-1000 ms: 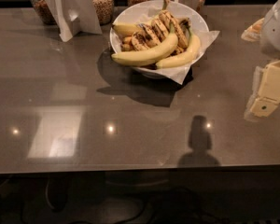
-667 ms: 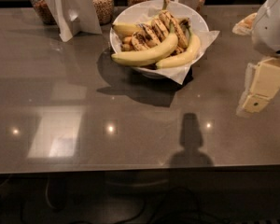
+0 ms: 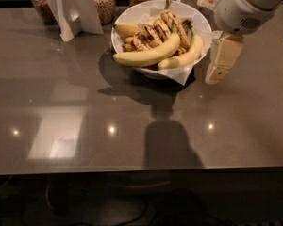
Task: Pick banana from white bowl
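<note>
The white bowl (image 3: 200, 23), lined with white paper, stands at the back middle of the grey table. The banana (image 3: 147, 55), long, pale yellow and smooth, lies across the front of the pile. Brown-spotted bananas (image 3: 156, 31) lie behind it, and a shorter curved yellow banana (image 3: 185, 58) lies at its right. My gripper (image 3: 217, 72), cream-coloured under a white wrist (image 3: 240, 8), hangs just right of the bowl's rim, above the table. It holds nothing that I can see.
Glass jars of grain (image 3: 104, 3) and a folded white paper stand (image 3: 73, 11) sit at the back left. The table's front edge (image 3: 141, 169) runs across the lower part. The arm's shadow (image 3: 167, 142) falls on the table in front of the bowl.
My gripper has moved left and toward the back, from the right edge to just beside the bowl's right rim. The bananas have not moved.
</note>
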Controlling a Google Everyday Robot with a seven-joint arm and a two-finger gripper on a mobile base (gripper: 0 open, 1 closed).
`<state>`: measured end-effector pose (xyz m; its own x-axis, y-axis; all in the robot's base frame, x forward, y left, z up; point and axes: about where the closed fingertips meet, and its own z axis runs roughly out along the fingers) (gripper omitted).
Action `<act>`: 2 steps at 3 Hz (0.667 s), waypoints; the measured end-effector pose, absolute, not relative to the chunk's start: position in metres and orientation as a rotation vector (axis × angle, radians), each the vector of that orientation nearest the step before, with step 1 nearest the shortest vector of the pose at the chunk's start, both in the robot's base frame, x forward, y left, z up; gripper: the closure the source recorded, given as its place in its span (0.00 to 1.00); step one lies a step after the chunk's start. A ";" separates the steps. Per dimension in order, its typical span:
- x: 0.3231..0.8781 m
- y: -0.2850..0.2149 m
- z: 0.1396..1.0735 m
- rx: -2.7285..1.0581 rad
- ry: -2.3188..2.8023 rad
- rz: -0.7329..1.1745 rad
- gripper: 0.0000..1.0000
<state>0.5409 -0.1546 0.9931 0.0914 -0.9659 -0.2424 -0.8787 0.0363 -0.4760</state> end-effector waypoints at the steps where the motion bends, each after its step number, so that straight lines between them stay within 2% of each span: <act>1: 0.583 -0.122 1.003 -1.913 1.645 -0.199 0.00; 2: 0.583 -0.122 1.003 -1.913 1.645 -0.199 0.00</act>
<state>0.5826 -0.1224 1.0033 0.2204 -0.9389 -0.2644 -0.8486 -0.0509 -0.5265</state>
